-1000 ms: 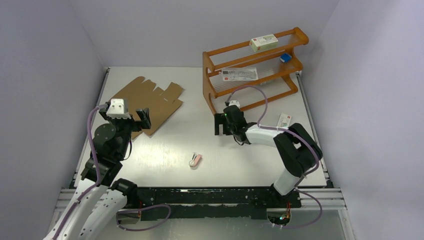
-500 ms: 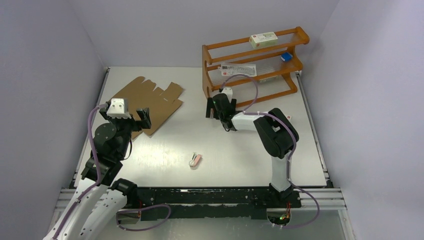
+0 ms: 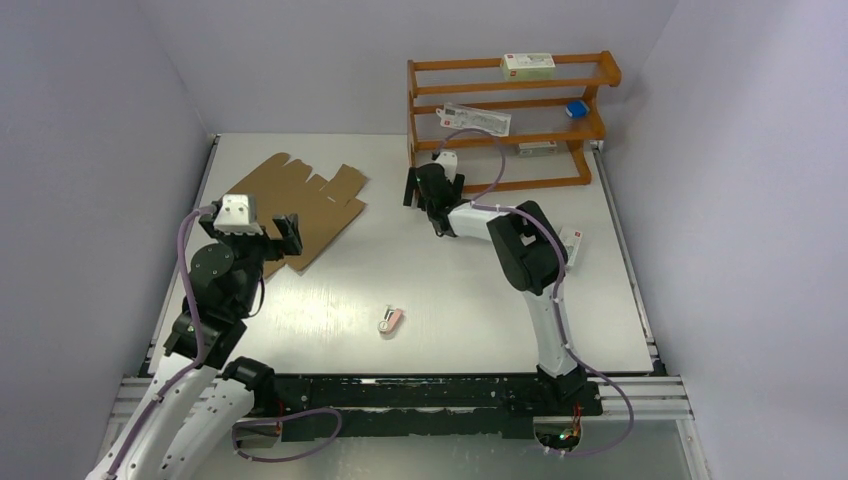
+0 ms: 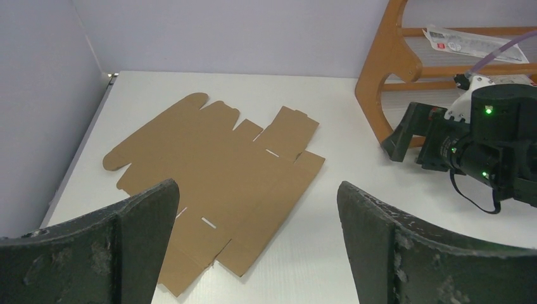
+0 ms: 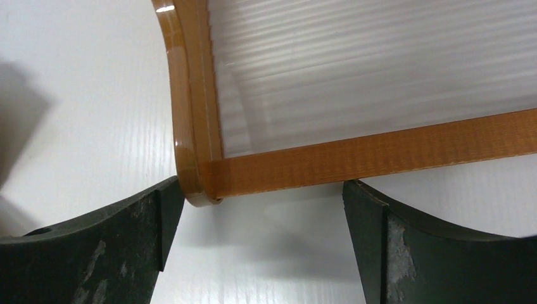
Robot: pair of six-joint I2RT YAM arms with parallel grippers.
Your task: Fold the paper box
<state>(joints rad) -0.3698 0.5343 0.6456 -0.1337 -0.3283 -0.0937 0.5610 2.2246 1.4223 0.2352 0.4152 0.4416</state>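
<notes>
The paper box (image 3: 300, 198) is a flat brown die-cut cardboard sheet with notched flaps, lying at the back left of the table; it also shows in the left wrist view (image 4: 215, 171). My left gripper (image 3: 272, 244) is open and empty, hovering just in front of the sheet's near edge (image 4: 256, 202). My right gripper (image 3: 422, 190) is open at the left foot of the wooden rack (image 3: 505, 120). In the right wrist view the rack's lower corner (image 5: 202, 180) sits between the spread fingers of the right gripper (image 5: 263, 196), touching or almost touching the left one.
The rack holds a white printed carton (image 3: 527, 66), a flat packet (image 3: 478, 118) and a small blue item (image 3: 574, 109). Another small white carton (image 3: 568, 242) lies on the table beside the right arm. A small pink and white object (image 3: 390, 320) lies near the front middle. Walls close three sides.
My right arm has reached back and left along the rack's left end. The rack has swung from tilted to square with the back wall. The left arm and the cardboard have not moved.
</notes>
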